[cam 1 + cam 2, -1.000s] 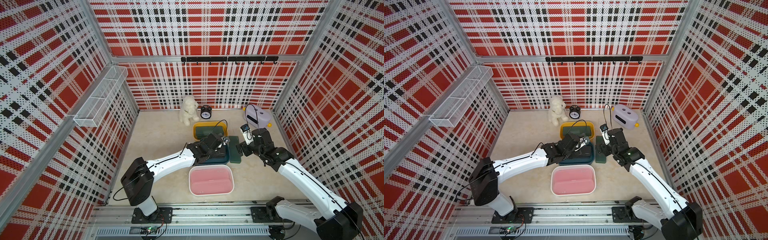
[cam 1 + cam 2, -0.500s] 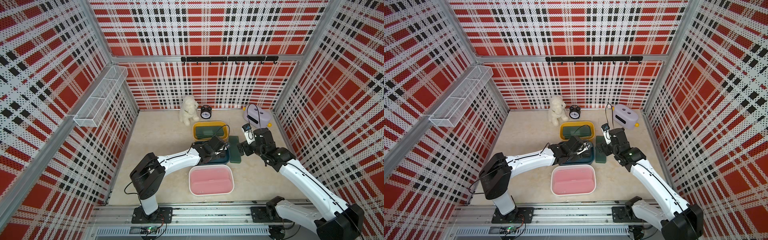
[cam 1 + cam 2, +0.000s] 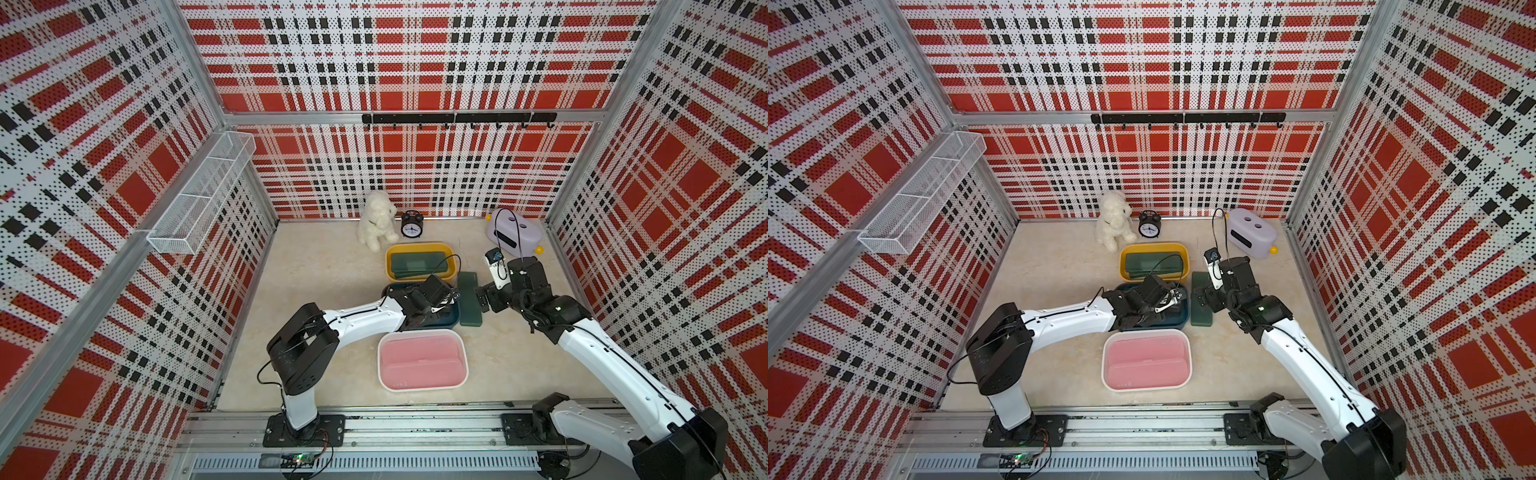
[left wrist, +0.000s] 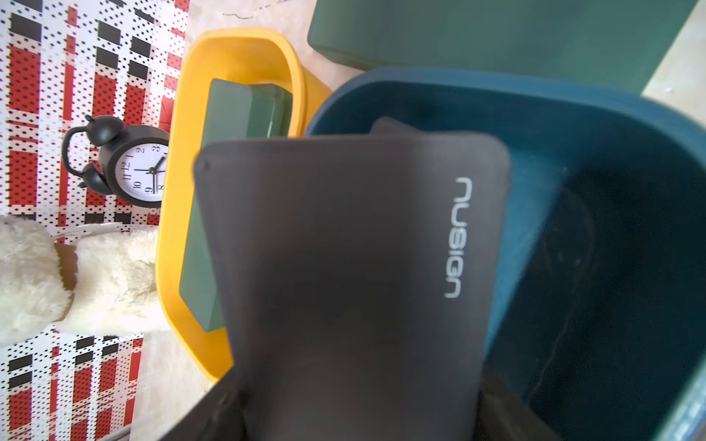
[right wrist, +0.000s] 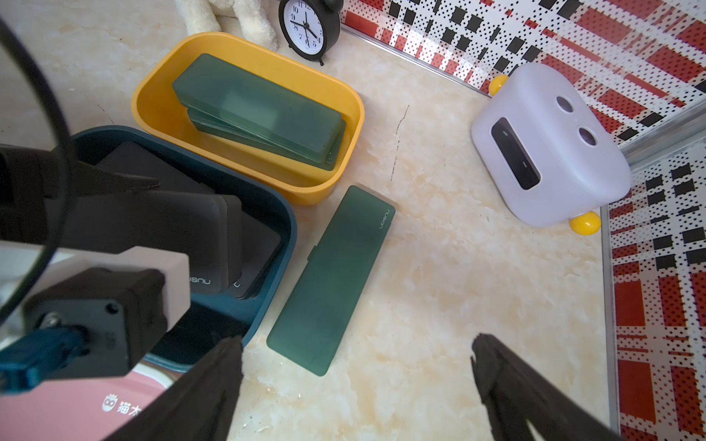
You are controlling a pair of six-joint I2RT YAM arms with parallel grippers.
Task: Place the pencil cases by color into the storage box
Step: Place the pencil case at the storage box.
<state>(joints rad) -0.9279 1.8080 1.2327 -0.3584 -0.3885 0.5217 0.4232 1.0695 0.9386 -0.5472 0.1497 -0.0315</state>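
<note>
Three rounded glossy plastic tubs sit close together: a white tub (image 3: 421,331) of pale pink cases (image 3: 419,361), a dark blue tub (image 5: 289,233), and a yellow tub (image 5: 244,42) of stacked dark green cases (image 5: 259,107). Your left gripper (image 3: 442,297) is clamped on a matte black flat pencil case (image 4: 355,248), tilted over the blue tub where other black cases (image 5: 259,259) lie skewed. Released at that tilt, it could prop on them or on the rim. One frosted dark green case (image 5: 332,278) lies flat on the marbled tabletop (image 5: 439,267), just beside the blue tub. Your right gripper (image 5: 355,340) hovers near it, fingers wide apart. A finger could catch the tub's wall and shove it.
</note>
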